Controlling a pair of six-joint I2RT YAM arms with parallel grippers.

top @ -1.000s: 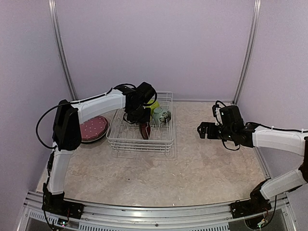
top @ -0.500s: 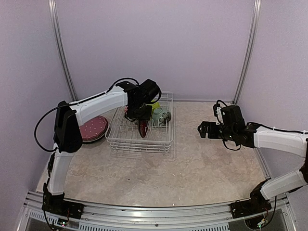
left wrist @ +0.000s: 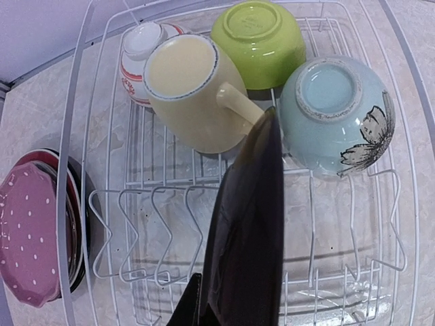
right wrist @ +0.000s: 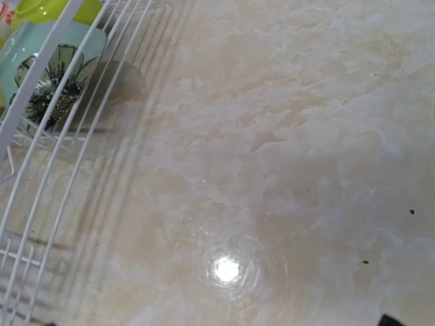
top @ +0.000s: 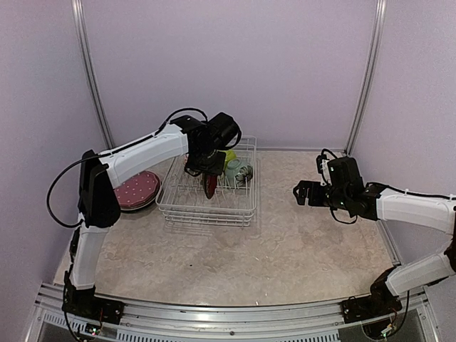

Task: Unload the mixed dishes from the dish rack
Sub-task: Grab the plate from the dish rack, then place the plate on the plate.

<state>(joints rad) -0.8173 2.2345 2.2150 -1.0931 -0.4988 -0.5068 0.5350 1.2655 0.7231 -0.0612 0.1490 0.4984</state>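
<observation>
Presently: left hand grips dark red plate over the rack; right hand empty

Far left on the bench point(top: 285, 249): the pink dotted plate point(left wrist: 27, 241) lies on top of a small stack of darker plates. The stack sits outside the dish rack point(top: 206, 212), just beside its left wall.

Left hand point(top: 205, 165): reaches over the rack from the left. It is closed on the dark red plate point(left wrist: 248, 231), pinching it at the rim. The plate is held on edge, roughly upright, over the middle of the rack and above the row of divider prongs. Neither view shows whether its lower edge touches the wires.

Back of the rack, left to right in the left wrist view:
- pinkish bowl point(left wrist: 143, 51), upside down in the back left corner
- pale yellow mug point(left wrist: 187, 92), upside down beside that bowl, handle pointing toward the held plate
- lime green bowl point(left wrist: 258, 37), upside down, foot ring showing, just beside the mug
- pale green bowl point(left wrist: 336, 112), dark flower print on its side, foot toward the camera, near the right wall

Right hand point(top: 301, 192): hangs over bare bench, well apart from the rack on its right. Fingers are spread and grip nothing. The right wrist view shows the rack's right wall at upper left with the pale green bowl behind the wires. The remainder of that view is bench surface with one bright lamp reflection.
</observation>
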